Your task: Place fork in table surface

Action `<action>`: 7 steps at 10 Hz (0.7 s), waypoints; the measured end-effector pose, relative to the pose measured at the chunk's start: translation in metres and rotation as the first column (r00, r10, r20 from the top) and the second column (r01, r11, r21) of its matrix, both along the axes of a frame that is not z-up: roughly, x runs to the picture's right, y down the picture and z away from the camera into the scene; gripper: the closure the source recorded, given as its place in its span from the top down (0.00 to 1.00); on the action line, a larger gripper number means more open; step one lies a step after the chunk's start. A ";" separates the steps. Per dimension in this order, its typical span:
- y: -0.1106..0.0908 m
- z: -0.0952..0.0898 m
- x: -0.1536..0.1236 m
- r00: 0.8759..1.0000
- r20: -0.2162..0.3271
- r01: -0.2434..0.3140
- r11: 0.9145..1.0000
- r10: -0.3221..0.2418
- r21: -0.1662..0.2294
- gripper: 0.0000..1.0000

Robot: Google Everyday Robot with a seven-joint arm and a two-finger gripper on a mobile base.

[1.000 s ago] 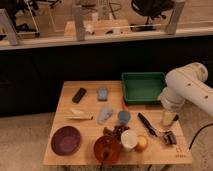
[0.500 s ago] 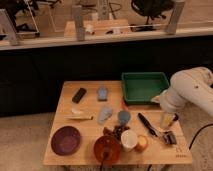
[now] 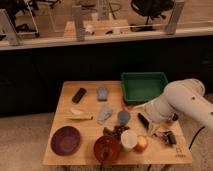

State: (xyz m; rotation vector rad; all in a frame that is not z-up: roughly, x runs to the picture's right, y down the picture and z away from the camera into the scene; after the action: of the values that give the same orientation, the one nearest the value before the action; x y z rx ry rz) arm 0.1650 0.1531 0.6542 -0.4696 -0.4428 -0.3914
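The table surface is a light-brown wooden top that fills the middle of the camera view. My white arm reaches in from the right over the table's right end. My gripper is the white end of the arm, held well above the front right of the table, over a black brush. I cannot make out the fork; it may be hidden at the gripper or behind the arm.
A green tray stands at the back right. Elsewhere lie a black block, blue-grey items, a blue cup, a pale-yellow flat item, a purple plate, a brown bowl, a white cup and an orange fruit.
The arm's bulky white part has swung a little left and lower over the table's right end. The gripper has moved left, over the black brush. The objects have not moved.
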 end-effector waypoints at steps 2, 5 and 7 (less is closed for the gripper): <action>0.016 0.001 -0.033 0.995 0.035 0.088 0.996 -0.089 0.017 0.80; 0.044 -0.003 -0.082 0.957 0.135 0.255 0.967 -0.255 0.018 0.80; 0.058 -0.014 -0.097 0.915 0.199 0.355 0.935 -0.351 0.016 0.80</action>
State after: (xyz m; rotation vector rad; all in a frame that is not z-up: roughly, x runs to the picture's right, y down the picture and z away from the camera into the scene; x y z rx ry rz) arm 0.0682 0.2106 0.6405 -0.5342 -0.5574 -0.7901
